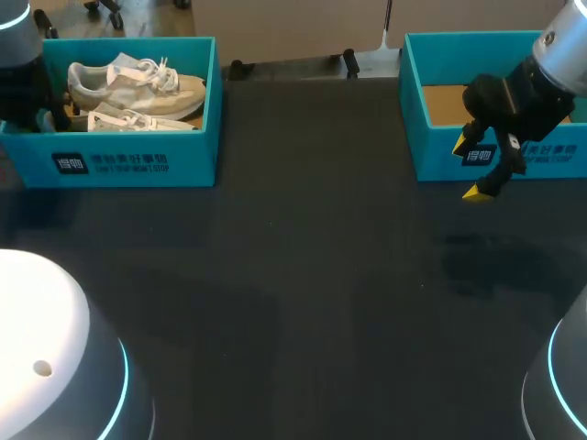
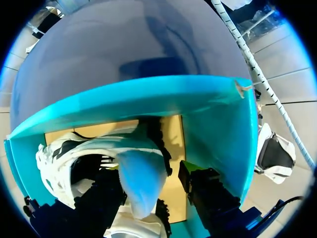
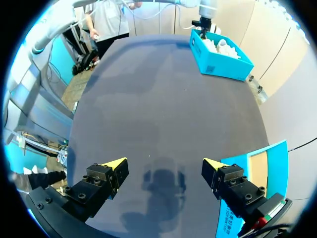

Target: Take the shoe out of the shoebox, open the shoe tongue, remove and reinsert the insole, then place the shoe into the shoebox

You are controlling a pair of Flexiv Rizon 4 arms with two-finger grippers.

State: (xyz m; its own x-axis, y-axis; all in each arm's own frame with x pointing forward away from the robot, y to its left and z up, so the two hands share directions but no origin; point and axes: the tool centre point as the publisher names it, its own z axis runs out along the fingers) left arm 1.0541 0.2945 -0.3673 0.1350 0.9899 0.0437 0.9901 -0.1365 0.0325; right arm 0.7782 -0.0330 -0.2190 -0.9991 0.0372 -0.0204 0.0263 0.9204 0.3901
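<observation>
Two white shoes (image 1: pixel 138 87) lie in the teal shoebox (image 1: pixel 138 160) at the table's far left. My left arm (image 1: pixel 23 82) hangs over that box's left end. In the left wrist view my left gripper (image 2: pixel 151 176) stands open astride a shoe's pale heel (image 2: pixel 141 186). One finger lies against the heel, and a strip of the box's cardboard floor shows before the other finger (image 2: pixel 205 191). My right gripper (image 1: pixel 470 168) (image 3: pixel 162 166) hangs wide open and empty just in front of a second teal box (image 1: pixel 495 156) at the far right.
The second box (image 3: pixel 257 173) holds only its cardboard floor and lies close beside my right gripper's finger. The dark table (image 1: pixel 303 302) stretches between the two boxes. The left box's teal walls (image 2: pixel 218 134) closely surround my left gripper.
</observation>
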